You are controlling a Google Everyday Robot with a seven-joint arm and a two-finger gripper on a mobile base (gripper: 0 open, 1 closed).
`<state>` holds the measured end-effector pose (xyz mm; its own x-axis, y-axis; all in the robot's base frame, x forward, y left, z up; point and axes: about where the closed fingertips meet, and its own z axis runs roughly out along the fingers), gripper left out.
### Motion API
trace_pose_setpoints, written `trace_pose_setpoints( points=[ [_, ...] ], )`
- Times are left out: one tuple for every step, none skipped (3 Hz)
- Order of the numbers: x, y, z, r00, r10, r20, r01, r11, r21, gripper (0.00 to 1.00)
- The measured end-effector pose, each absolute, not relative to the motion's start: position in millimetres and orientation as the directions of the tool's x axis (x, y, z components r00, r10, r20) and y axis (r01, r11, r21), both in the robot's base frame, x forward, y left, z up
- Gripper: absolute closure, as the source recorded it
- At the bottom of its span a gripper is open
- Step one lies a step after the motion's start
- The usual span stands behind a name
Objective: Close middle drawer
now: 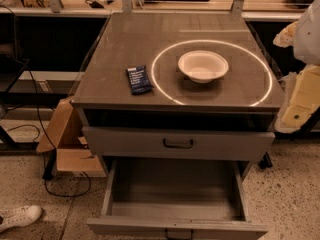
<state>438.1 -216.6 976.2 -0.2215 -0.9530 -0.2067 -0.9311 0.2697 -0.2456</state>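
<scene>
The middle drawer (175, 194) is pulled far out toward the camera at the bottom of the view. Its wide grey box is empty, and its low front panel (150, 227) with a small dark bar handle (178, 233) lies at the bottom edge. Above it is a grey drawer front with a larger black handle (178, 144). My gripper (299, 106) shows as a pale yellowish part at the right edge, beside the cabinet's right corner. It is well above and to the right of the open drawer and touches nothing I can see.
The cabinet top (125, 39) carries a white bowl (203, 65) inside a bright ring and a dark blue packet (138, 79). A cardboard box (67, 144) and cables lie on the floor to the left. A white shoe (17, 216) lies at the bottom left.
</scene>
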Motion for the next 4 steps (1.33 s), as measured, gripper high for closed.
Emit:
trace_pose_setpoints(
  points=[
    [438.1,-216.6,976.2,-0.221,-0.953,-0.207,-0.931,0.27,-0.246,0.0],
    [438.1,-216.6,976.2,-0.221,-0.953,-0.207,-0.931,0.27,-0.246,0.06],
    [438.1,-216.6,976.2,-0.221,-0.953,-0.207,-0.931,0.27,-0.246,0.37],
    [438.1,-216.6,976.2,-0.221,-0.953,-0.207,-0.931,0.27,-0.246,0.61]
  ],
)
